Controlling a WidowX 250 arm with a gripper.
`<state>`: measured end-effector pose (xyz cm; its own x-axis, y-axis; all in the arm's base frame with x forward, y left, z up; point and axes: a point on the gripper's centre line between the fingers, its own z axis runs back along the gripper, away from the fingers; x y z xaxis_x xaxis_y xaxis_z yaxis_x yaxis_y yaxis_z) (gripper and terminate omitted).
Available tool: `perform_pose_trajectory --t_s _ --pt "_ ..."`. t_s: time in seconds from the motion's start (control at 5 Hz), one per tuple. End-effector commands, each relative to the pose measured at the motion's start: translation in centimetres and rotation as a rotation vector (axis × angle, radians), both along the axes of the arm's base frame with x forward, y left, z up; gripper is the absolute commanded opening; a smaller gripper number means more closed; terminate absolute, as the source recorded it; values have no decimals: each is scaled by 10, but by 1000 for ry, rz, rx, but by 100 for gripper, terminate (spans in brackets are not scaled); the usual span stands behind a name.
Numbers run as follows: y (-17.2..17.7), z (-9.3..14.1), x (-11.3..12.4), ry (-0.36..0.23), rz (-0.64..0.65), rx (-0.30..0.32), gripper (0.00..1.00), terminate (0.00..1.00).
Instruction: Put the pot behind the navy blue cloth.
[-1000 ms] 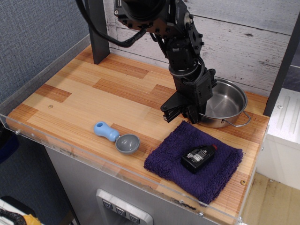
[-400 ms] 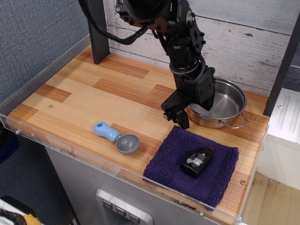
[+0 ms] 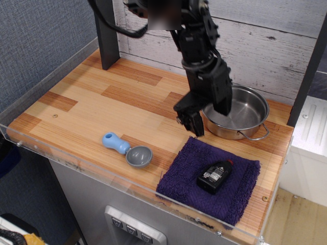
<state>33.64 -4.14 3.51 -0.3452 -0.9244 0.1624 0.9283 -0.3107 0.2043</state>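
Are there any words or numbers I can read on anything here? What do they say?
Small black bottle on the navy blue cloth: it has a pale label, but the print is too small and blurred to read.
Pot, blue-handled scoop, gripper and wooden table: no writing shows.
Nothing here can be read.

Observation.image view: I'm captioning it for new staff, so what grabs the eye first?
The black arm, its gripper hanging beside the shiny pot at the back right. In front, the navy blue cloth carries a small black bottle; a blue-handled scoop lies left of it.
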Motion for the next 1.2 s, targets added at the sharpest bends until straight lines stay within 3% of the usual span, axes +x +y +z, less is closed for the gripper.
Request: perform_pose_trajectory --t_s 0.0,0.2,0.4,0.8,1.0 --pt "11 71 1 -139 30 -13 100 0" --pt "15 98 -4 -198 20 -50 100 0" --pt "26 114 -20 -208 47 -60 100 0" --pt "26 114 -20 -208 47 -60 100 0" --pt "26 114 -20 -208 47 -60 100 100"
